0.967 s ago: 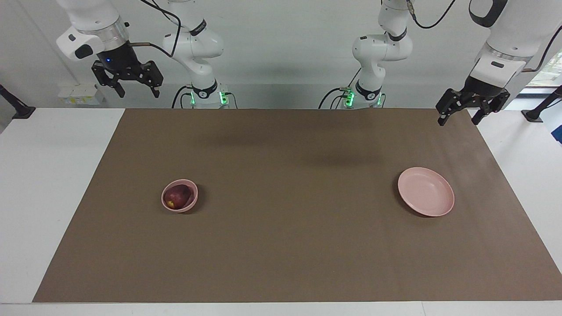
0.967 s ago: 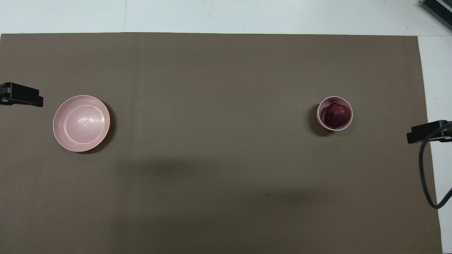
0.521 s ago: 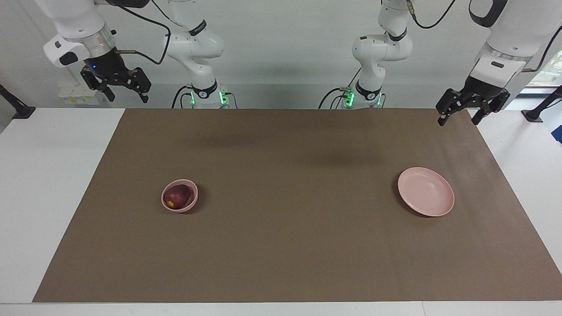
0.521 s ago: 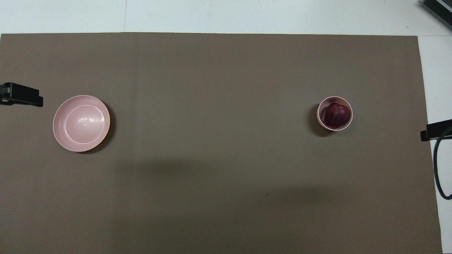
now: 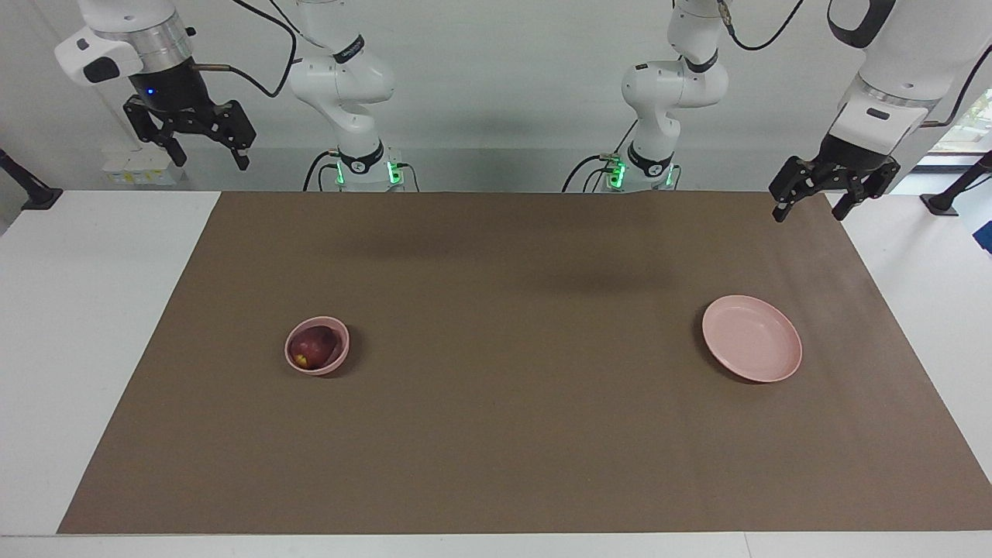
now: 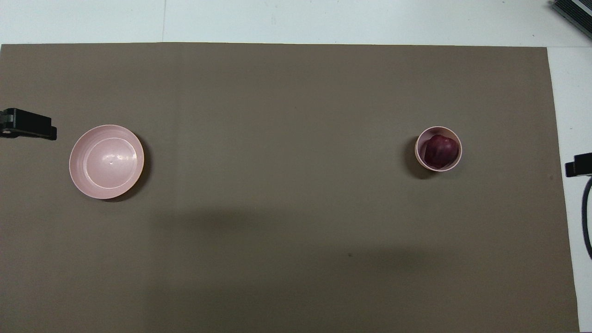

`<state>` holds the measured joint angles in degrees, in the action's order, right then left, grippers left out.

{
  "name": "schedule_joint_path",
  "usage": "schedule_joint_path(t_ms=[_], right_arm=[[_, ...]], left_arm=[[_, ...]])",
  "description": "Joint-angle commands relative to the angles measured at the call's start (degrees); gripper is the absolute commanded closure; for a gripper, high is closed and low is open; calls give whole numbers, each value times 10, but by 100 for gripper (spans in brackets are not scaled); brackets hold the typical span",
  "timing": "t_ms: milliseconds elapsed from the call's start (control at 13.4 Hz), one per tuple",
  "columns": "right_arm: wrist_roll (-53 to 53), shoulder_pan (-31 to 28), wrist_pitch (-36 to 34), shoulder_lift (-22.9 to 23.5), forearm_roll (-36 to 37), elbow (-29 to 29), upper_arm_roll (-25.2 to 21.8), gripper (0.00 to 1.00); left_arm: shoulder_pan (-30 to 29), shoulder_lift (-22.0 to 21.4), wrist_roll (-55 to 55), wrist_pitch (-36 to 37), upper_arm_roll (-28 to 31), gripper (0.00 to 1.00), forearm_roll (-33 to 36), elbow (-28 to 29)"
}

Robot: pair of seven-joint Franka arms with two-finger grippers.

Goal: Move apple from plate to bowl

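The dark red apple (image 5: pixel 314 346) (image 6: pixel 440 151) lies inside the small pink bowl (image 5: pixel 339 358) (image 6: pixel 418 150) toward the right arm's end of the table. The flat pink plate (image 5: pixel 752 339) (image 6: pixel 106 162) sits bare toward the left arm's end. My right gripper (image 5: pixel 207 154) hangs open and high, off the mat's corner by the white table, holding nothing; only its tip (image 6: pixel 578 165) shows from overhead. My left gripper (image 5: pixel 811 207) hangs open over the mat's corner near the robots, well above the plate; from overhead only its tip (image 6: pixel 27 129) shows.
A brown mat (image 5: pixel 496 434) covers most of the white table (image 5: pixel 70 310). The two arm bases (image 5: pixel 360 167) (image 5: pixel 647 167) stand at the table's edge nearest the robots. A dark device corner (image 6: pixel 573 11) lies past the mat, farthest from the robots.
My right gripper has risen and drawn away from the bowl toward the table's end. The left gripper, apple, bowl and plate have not moved.
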<state>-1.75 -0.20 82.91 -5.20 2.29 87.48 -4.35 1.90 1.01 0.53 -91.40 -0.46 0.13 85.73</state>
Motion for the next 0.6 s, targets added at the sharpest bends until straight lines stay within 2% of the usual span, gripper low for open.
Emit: schedule_joint_path(t_ms=[0,521], right_arm=[[-15,-2,-39,5,-18,-12,3,0],[-12,7,-28,-1,-12,5,7,0]], left_arm=[[-3,3,-4,12,-2,0,7,-11],[-8,1,-4,14,-2,0,6,-7]])
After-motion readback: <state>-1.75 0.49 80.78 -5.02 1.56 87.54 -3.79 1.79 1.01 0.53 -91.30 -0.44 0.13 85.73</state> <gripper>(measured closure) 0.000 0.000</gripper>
